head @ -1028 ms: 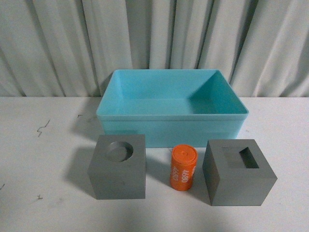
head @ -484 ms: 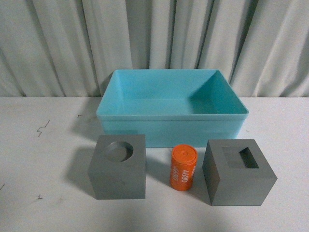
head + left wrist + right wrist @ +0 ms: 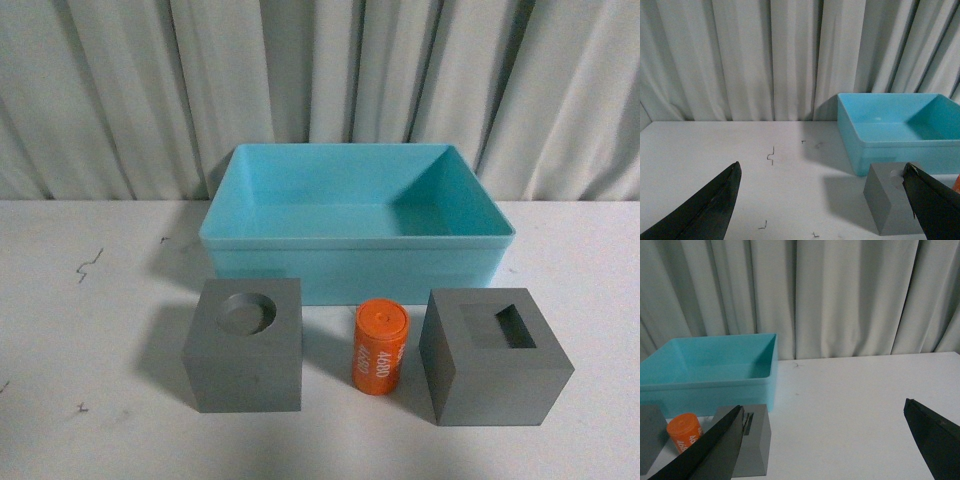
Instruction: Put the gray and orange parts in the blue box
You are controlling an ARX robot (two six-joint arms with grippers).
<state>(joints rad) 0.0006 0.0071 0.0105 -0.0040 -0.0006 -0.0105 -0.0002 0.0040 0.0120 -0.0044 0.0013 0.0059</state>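
The blue box (image 3: 350,255) stands empty at the middle of the white table. In front of it sit a gray cube with a round recess (image 3: 246,345), an upright orange cylinder with white digits (image 3: 380,347), and a gray cube with a rectangular recess (image 3: 494,357). Neither gripper shows in the front view. My left gripper (image 3: 822,200) is open and empty above the table, left of the round-recess cube (image 3: 890,202) and the box (image 3: 900,132). My right gripper (image 3: 825,440) is open and empty, right of the rectangular-recess cube (image 3: 754,442); the cylinder (image 3: 684,437) and box (image 3: 710,375) show beyond.
A gray curtain (image 3: 320,80) hangs behind the table. Small dark scuff marks (image 3: 90,265) lie on the table's left part. Bare white table (image 3: 865,405) stretches to the right of the rectangular-recess cube.
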